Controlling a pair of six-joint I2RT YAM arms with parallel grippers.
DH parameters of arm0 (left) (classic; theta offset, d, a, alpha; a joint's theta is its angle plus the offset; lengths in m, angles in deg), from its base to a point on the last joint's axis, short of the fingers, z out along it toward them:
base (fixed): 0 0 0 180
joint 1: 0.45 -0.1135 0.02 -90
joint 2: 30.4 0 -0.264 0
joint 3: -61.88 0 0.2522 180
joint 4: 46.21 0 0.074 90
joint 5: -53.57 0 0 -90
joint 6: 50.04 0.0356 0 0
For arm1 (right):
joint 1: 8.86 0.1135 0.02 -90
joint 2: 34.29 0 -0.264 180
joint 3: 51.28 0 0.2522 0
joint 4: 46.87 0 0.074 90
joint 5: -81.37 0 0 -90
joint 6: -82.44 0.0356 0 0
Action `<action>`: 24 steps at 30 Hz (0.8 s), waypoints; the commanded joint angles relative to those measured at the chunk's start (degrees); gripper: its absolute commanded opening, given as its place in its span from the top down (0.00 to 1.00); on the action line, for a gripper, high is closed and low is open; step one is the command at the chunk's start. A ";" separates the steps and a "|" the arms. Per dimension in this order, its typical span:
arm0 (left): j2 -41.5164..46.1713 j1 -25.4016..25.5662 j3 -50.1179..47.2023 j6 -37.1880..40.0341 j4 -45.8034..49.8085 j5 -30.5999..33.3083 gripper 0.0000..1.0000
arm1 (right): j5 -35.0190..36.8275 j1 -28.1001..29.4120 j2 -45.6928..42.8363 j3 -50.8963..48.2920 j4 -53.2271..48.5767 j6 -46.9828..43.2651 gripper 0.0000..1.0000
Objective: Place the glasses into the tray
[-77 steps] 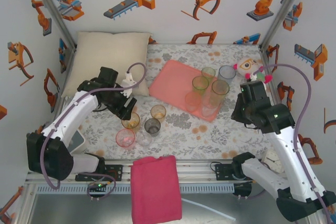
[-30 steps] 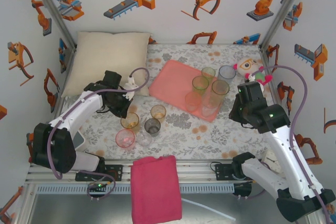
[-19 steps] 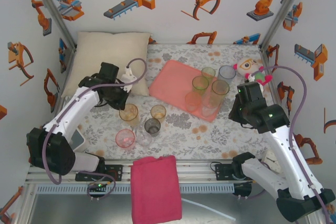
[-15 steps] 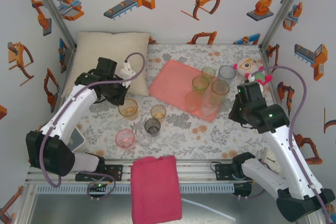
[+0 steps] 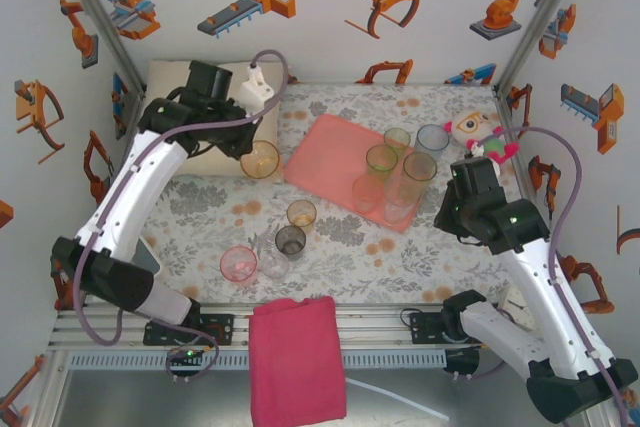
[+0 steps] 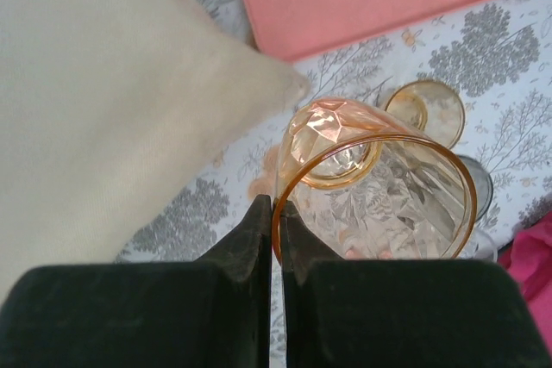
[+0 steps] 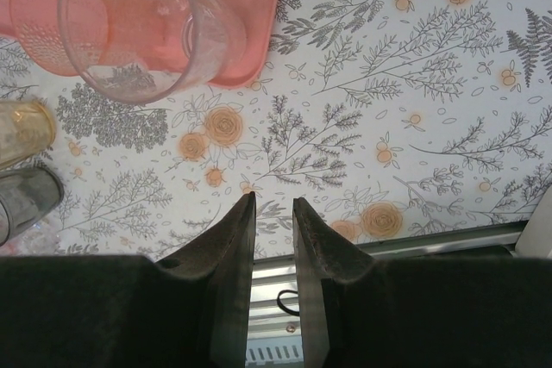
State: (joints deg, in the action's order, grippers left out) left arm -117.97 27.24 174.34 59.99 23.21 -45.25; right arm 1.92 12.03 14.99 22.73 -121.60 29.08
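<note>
Grips an orange glass (image 5: 260,159) by the rim with the left gripper (image 6: 276,217) — jaws clamped on the thin wall, one finger inside and one outside, probably because the cup is too wide to span. Holds it tilted, clear of the table (image 5: 440,247), between the pillow (image 5: 205,112) and the tray (image 5: 322,155). Bare room at the tray's left end; six glasses (image 5: 395,172) crowded at its right. Four other glasses (image 5: 275,247) waiting on the table. Right gripper (image 7: 272,213) high above the table, right of the tray — jaws slightly apart, empty.
</note>
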 commanded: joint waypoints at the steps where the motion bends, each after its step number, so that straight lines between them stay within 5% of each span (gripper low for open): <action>1: -5.33 2.25 4.21 -1.05 -1.06 -0.62 0.90 | 0.59 0.53 -1.04 -0.82 -0.27 1.40 0.73; 13: -25.96 6.63 17.03 -4.63 -7.09 -5.16 0.90 | 1.98 0.55 -1.81 -2.03 0.05 3.61 0.73; 24: -35.72 9.40 20.65 -5.70 -10.19 -6.70 0.90 | 2.29 0.50 -1.70 -3.07 0.80 4.54 0.73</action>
State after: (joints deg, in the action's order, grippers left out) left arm -152.66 35.83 192.56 55.56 14.51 -50.00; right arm 2.99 12.03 13.41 20.59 -121.55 32.18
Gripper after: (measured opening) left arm 0.105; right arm 0.269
